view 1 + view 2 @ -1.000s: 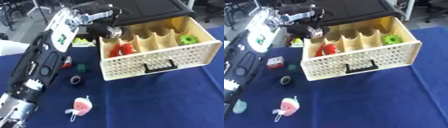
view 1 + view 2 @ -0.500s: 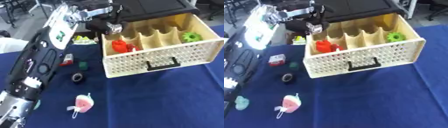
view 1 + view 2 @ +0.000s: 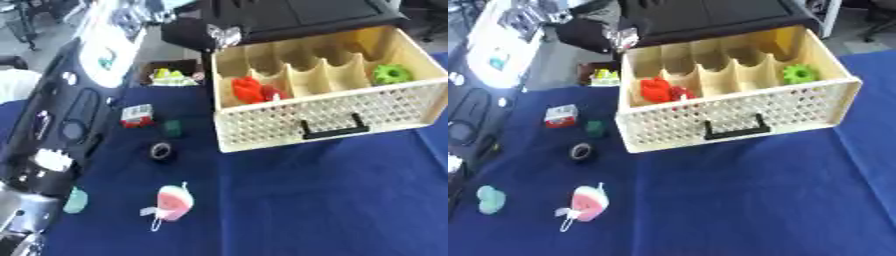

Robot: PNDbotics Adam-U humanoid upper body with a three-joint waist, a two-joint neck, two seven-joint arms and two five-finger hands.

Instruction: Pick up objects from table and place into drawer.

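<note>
drawer [image 3: 737, 107] pulled open for loading | red pieces [image 3: 661, 90] in leftmost compartment | left hand [image 3: 619, 36] above drawer's back-left corner, fingers unreadable | pink toy [image 3: 588, 201] awaiting pickup

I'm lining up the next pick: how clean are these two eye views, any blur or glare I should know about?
Left eye view: blurred all over, the white arm panel washed out by glare. Right eye view: equally soft, but the drawer, red piece, green gear and black ring remain recognisable by colour and shape.
</note>
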